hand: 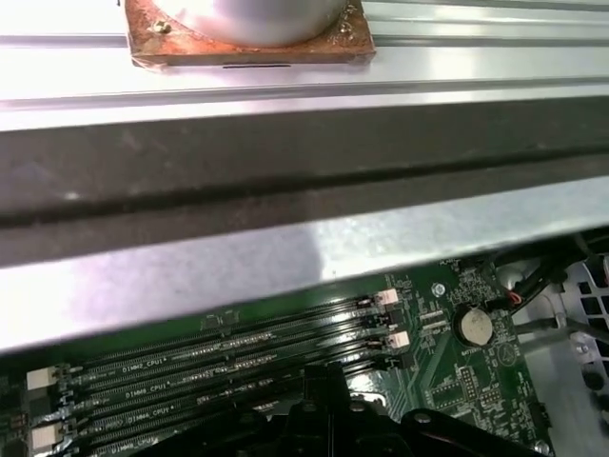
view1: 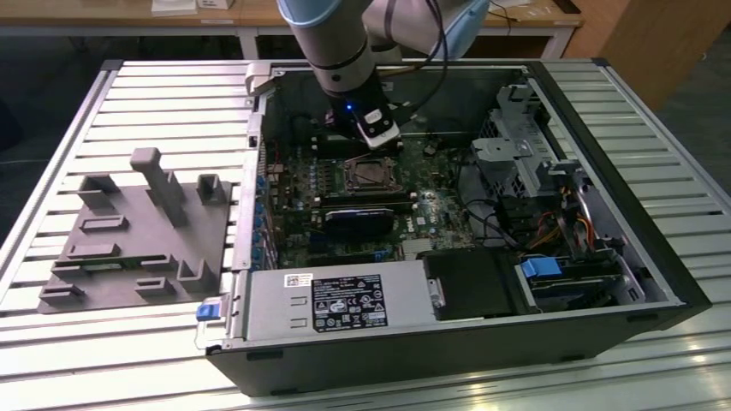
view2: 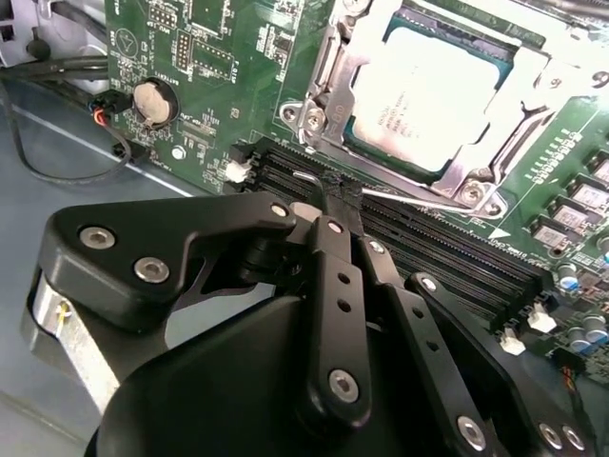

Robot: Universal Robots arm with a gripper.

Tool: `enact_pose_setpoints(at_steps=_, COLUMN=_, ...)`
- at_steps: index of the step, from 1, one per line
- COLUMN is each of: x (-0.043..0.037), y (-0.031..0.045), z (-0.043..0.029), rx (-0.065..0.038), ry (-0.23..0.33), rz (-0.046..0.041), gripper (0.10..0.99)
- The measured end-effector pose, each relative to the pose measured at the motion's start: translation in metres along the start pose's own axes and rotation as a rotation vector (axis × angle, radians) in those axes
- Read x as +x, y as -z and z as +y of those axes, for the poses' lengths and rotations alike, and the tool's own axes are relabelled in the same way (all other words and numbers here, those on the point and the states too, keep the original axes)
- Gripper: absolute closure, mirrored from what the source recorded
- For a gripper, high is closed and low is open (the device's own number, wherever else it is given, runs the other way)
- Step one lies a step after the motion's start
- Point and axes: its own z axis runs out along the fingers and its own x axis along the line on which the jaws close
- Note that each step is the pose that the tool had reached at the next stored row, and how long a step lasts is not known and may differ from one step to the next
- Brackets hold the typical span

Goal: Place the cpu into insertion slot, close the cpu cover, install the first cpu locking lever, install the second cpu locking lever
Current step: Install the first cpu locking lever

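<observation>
In the second wrist view the cpu (view2: 428,86) lies in the insertion slot (view1: 368,175), its silver-beige face showing through the window of the cpu cover (view2: 328,90). The cover lies flat over it. A thin silvery locking lever (view2: 419,197) runs along the socket's edge, and its hooked end (view2: 309,176) meets my fingertips. My gripper (view2: 341,202) is shut, its black tips touching that lever beside the memory slots. In the exterior view the gripper (view1: 379,135) hangs inside the open computer case just behind the socket.
Black memory slots (view2: 447,257) run right beside the socket. A coin battery (view2: 155,100) and cables (view2: 57,71) lie further off on the board. The grey power-supply box (view1: 331,300) fills the case's front; a drive cage (view1: 525,145) stands at the exterior view's right. A grey fixture (view1: 137,231) sits outside.
</observation>
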Motion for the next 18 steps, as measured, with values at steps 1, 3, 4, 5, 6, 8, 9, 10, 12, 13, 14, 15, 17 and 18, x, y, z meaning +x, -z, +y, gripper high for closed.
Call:
enact_pose_setpoints(at_steps=1, x=0.0007, y=-0.0002, z=0.0002, rx=0.002, ry=-0.005, rz=-0.0015, gripper=0.984)
enact_pose_setpoints(at_steps=3, x=0.0021, y=-0.0006, z=0.0006, rx=0.004, ry=-0.014, rz=-0.0042, gripper=0.984)
enact_pose_setpoints(at_steps=4, x=0.0026, y=-0.0009, z=0.0009, rx=0.006, ry=-0.019, rz=-0.0056, gripper=0.984)
enact_pose_setpoints(at_steps=5, x=0.003, y=-0.0013, z=0.0011, rx=0.007, ry=-0.023, rz=-0.0069, gripper=0.984)
enact_pose_setpoints(at_steps=6, x=0.0033, y=-0.0017, z=0.0013, rx=0.008, ry=-0.027, rz=-0.0083, gripper=0.984)
enact_pose_setpoints(at_steps=8, x=0.0039, y=-0.0025, z=0.0014, rx=0.011, ry=-0.034, rz=-0.011, gripper=0.984)
enact_pose_setpoints(at_steps=9, x=0.0042, y=-0.0029, z=0.0015, rx=0.013, ry=-0.038, rz=-0.0125, gripper=0.984)
enact_pose_setpoints(at_steps=10, x=0.0045, y=-0.0032, z=0.0016, rx=0.014, ry=-0.041, rz=-0.0138, gripper=0.984)
enact_pose_setpoints(at_steps=12, x=0.0048, y=-0.0037, z=0.0016, rx=0.018, ry=-0.048, rz=-0.0166, gripper=0.984)
enact_pose_setpoints(at_steps=13, x=0.005, y=-0.0038, z=0.0015, rx=0.02, ry=-0.05, rz=-0.0179, gripper=0.984)
enact_pose_setpoints(at_steps=14, x=0.0052, y=-0.0039, z=0.0014, rx=0.021, ry=-0.053, rz=-0.0193, gripper=0.984)
enact_pose_setpoints(at_steps=15, x=0.0055, y=-0.004, z=0.0012, rx=0.023, ry=-0.056, rz=-0.021, gripper=0.984)
enact_pose_setpoints(at_steps=17, x=0.0068, y=-0.0043, z=0.0009, rx=0.026, ry=-0.064, rz=-0.0238, gripper=0.984)
enact_pose_setpoints(at_steps=18, x=0.0074, y=-0.0045, z=0.0008, rx=0.027, ry=-0.067, rz=-0.0249, gripper=0.984)
